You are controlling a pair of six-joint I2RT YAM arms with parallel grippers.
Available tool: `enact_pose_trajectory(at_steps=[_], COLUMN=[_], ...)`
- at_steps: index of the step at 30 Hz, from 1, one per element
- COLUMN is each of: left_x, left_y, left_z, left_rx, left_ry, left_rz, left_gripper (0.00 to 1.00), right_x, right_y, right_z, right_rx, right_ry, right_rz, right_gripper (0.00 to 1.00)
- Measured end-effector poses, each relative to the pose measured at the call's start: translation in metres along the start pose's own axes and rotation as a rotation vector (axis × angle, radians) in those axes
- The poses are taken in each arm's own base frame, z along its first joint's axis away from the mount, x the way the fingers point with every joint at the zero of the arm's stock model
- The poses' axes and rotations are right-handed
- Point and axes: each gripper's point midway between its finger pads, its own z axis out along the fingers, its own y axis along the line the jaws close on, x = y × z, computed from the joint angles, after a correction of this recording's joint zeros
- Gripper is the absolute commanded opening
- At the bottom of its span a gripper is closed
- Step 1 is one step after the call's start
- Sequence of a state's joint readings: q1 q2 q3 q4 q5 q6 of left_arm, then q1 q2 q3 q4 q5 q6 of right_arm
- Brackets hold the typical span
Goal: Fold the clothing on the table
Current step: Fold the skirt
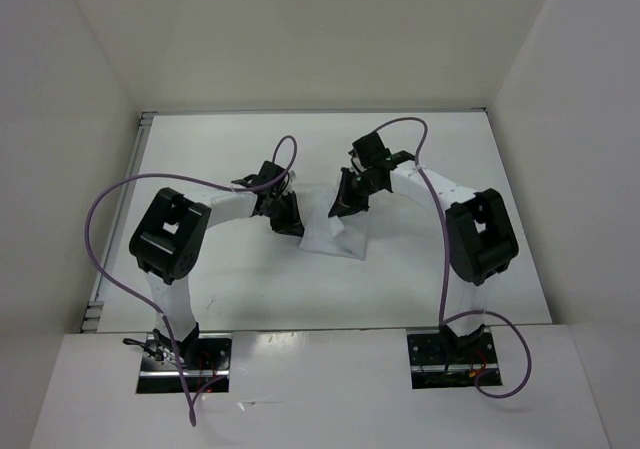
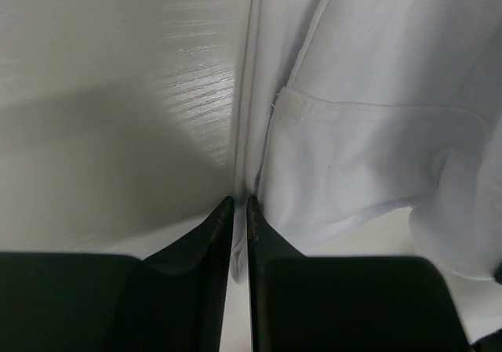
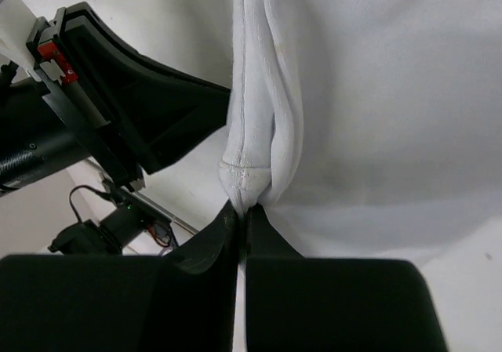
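Since the left claw (image 2: 240,201) and right claw (image 3: 239,209) each clamp the thin wrinkly white fabric clothing (image 1: 335,234), we should hold the left edge down and fold the right part over to the left.

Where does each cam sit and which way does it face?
Top external: above and behind the bases, facing down on the table; both arms show.
Left wrist: on the left arm, facing along the left gripper, shut on the clothing edge.
Right wrist: likewise, the right gripper shut on a bunched hem; left arm behind.
Shared: all see the clothing.
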State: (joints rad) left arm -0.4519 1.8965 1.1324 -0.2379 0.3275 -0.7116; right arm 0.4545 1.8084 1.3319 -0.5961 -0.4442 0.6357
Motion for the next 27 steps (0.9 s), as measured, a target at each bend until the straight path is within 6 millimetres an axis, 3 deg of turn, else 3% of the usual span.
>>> enact_pose_trajectory(at_steps=[10,21,22,23,25,27], left_x=[0.003,0.005,0.005,0.006,0.007,0.007], left_y=[0.001,0.001,0.002,0.002,0.002,0.003], left_z=[-0.002,-0.003,-0.003,-0.003,-0.004,-0.004], left_rx=[0.002,0.001,0.001,0.0,-0.002,-0.002], left_ry=[0.001,0.003,0.003,0.005,0.006,0.007], left_rz=[0.0,-0.001,-0.002,-0.002,-0.003,-0.004], left_gripper=[0.19,0.19,0.19,0.19,0.19,0.19], right_x=[0.016,0.014,0.014,0.014,0.014,0.013], right_y=[0.014,0.028,0.028,0.027,0.025,0.024], right_z=[0.039,0.054,0.056,0.058,0.062,0.066], right_rx=[-0.005,-0.025,-0.023,-0.021,-0.017,-0.016], right_ry=[0.074,0.078,0.08,0.083,0.087,0.087], right_rz=[-0.03,-0.057,-0.055,-0.051,-0.046,-0.04], right_gripper=[0.0,0.01,0.06,0.21,0.4,0.43])
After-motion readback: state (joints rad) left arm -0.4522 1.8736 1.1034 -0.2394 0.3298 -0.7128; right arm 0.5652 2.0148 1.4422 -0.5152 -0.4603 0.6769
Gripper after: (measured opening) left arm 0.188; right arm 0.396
